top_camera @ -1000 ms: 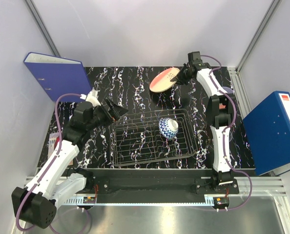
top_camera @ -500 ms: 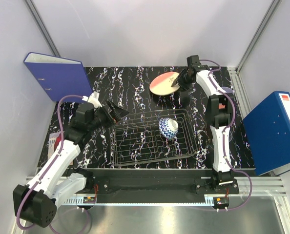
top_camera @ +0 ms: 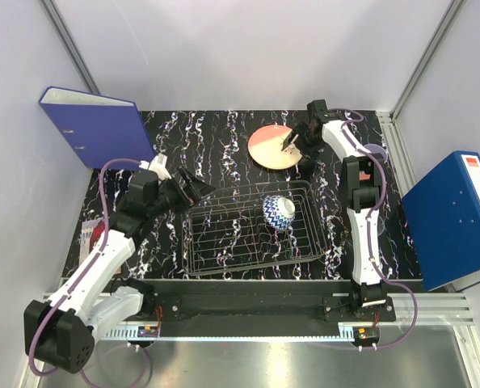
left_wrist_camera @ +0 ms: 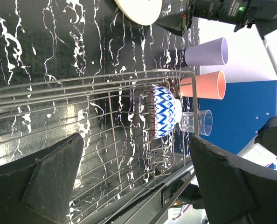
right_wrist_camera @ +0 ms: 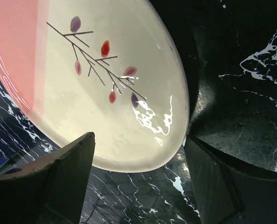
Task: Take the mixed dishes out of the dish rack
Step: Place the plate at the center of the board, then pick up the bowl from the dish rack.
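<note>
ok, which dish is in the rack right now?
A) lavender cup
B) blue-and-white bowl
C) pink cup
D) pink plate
B: the blue-and-white bowl sits inside the dish rack, while the pink plate lies on the table beyond it, and the lavender cup and pink cup are outside its rim.

1. Black table [top_camera: 216,133] with white marbled veining
2. Blue binder [top_camera: 94,125] standing at the table's far left corner, spine rings facing outward
3. Second blue binder [top_camera: 454,218] just off the table's right edge, white-and-red label on top
4. Small red-and-white item [top_camera: 90,234] at the table's left edge, partly hidden
</note>
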`<state>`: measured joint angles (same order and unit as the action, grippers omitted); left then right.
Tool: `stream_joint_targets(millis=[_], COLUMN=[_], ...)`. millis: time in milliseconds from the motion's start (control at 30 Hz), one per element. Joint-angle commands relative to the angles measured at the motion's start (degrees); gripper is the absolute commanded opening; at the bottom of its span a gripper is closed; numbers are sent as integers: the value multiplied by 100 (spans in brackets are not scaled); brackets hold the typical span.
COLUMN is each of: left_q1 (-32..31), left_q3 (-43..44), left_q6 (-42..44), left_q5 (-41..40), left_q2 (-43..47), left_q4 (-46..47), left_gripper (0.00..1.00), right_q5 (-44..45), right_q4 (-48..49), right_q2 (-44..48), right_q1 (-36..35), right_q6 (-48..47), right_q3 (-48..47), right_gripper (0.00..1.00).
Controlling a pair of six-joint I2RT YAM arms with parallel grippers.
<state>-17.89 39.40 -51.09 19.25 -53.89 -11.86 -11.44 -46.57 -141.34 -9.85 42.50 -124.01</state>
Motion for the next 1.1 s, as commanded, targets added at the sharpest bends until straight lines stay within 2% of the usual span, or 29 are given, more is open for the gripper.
stream_joint_targets(millis=[0, 167, 367, 467, 567, 600, 633, 700, 900, 1067], left_q1=[14, 14, -39, -240, -802, -978, -1267, -1480, -2025, -2394], left_q3=[-64, 94, 692, 876, 1087, 1183, 1219, 1289, 1316, 1334], left_q6=[-59, 169, 732, 697, 714, 732, 732, 575, -163, -621], left_q5=[176, 194, -193, -167, -393, -508, -614, -799, -861, -906], left_q2=[-52, -52, 1, -130, -436, -534, -648, -1061, -2230, -2995], left_q4=[289, 254, -282, -212, -19, 112, 192, 446, 1535, 2265], left_gripper=[99, 99, 99, 99, 99, 99, 99, 99, 99, 99], right_q5=[230, 125, 169, 239, 143, 3, -7, 54, 493, 582], right_q4=[25, 139, 279, 656, 1972, 2385, 3024, 3311, 3470, 3453], right_q2=[475, 1125, 2162, 2952, 4164, 4811, 5113, 5771, 7012, 7761], right_q1=[-44, -61, -316, -666, -1053, -1115, -1186, -1388, -1880, -1916], right_q6=[109, 145, -198, -391, -462, -418, -348, -269, -497, -488], right_q3=[-53, -203, -660, -345, 1207, 2204, 2675, 3649, 5164, 5799], right_gripper=[86, 90, 92, 92, 91, 91, 90, 90, 90, 90])
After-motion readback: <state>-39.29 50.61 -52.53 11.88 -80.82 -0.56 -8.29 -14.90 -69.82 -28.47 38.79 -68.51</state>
